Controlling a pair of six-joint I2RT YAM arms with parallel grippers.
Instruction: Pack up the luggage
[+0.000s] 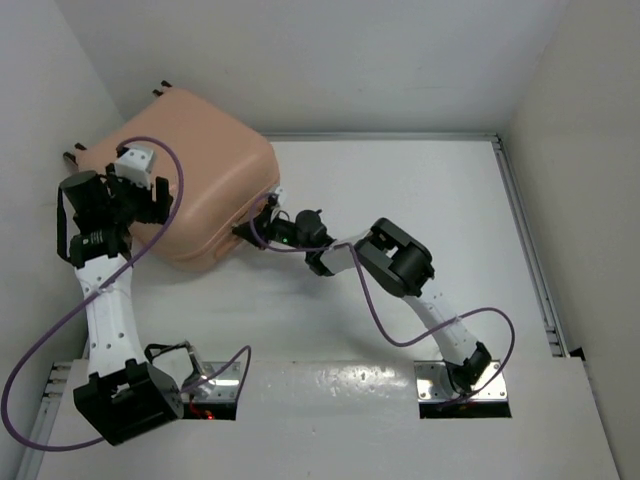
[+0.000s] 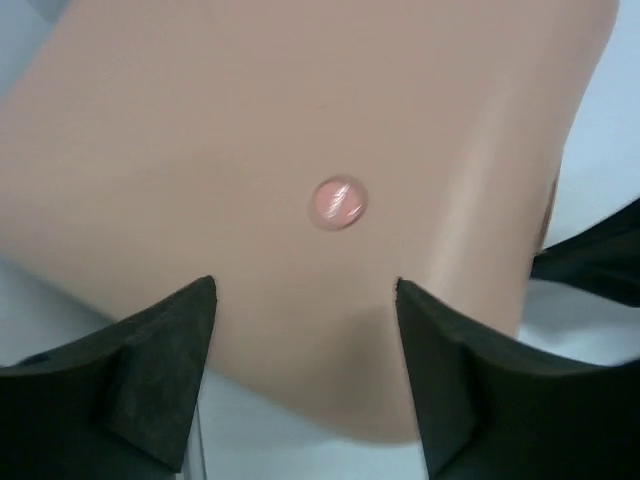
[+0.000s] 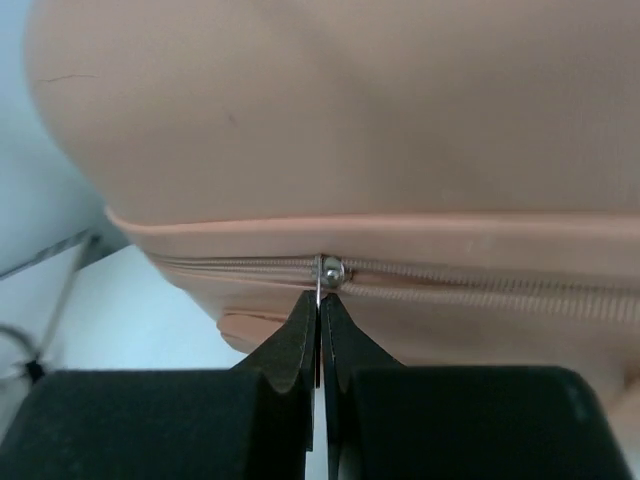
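Two arms work at the closed peach-pink luggage (image 1: 190, 180), in the upper left on the tabletop (image 1: 420, 200). Right jaws pinch the zipper pull (image 3: 328, 272) tight. Left jaws hang open over its top. Zipping looks like the step; next, a steady pull along the zip.

**My Two Arms: White, Black and Purple**

My left arm (image 1: 108, 305) and right arm (image 1: 437, 312) were built alike, with white links between chunky black joints, each bolted to a silvery plate (image 1: 445, 381). A purple cable (image 1: 60, 322) looped wide along the left arm, and a second (image 1: 405, 345) trailed the right. My left wrist wore a small white-and-grey block (image 1: 136, 160). My left gripper (image 2: 303, 290) had matte black wedge fingers (image 2: 160, 370). My right gripper (image 3: 320, 300) had the same, tapering to thin tips.
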